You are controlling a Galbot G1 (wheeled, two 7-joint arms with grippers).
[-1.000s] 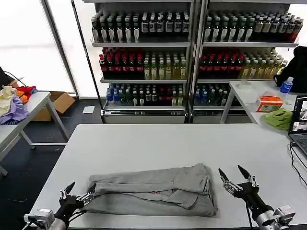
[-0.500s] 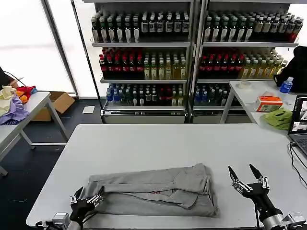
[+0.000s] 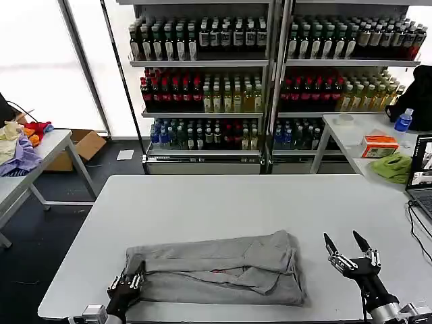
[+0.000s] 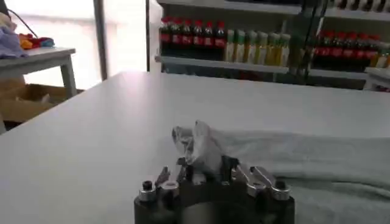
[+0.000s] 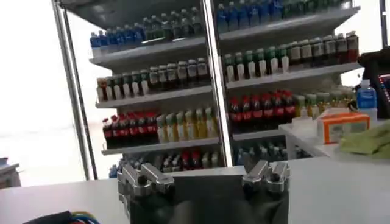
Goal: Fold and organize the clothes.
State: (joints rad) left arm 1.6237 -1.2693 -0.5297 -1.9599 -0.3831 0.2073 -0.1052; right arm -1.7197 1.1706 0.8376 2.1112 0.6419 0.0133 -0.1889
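Observation:
A light grey shirt [image 3: 216, 266], folded into a long band, lies across the near half of the white table [image 3: 223, 202]. My left gripper [image 3: 128, 286] sits at the shirt's left end, shut on a bunched pinch of the grey cloth [image 4: 198, 145]; in the left wrist view that gripper [image 4: 204, 169] has fabric standing up between its fingers. The rest of the shirt [image 4: 304, 161] stretches away flat. My right gripper [image 3: 351, 248] hovers to the right of the shirt, apart from it, fingers spread open and holding nothing.
Drink shelves [image 3: 270, 74] stand behind the table. A side table at the right carries a lime-green cloth [image 3: 393, 166], an orange box [image 3: 379, 145], a blue bottle [image 3: 403, 120] and a laptop [image 3: 422, 177]. Coloured garments [image 3: 19, 145] lie on the left table.
My left gripper moved right, in onto the shirt's left end, and closed on the cloth. The right gripper drew a little to the right, away from the shirt, staying open.

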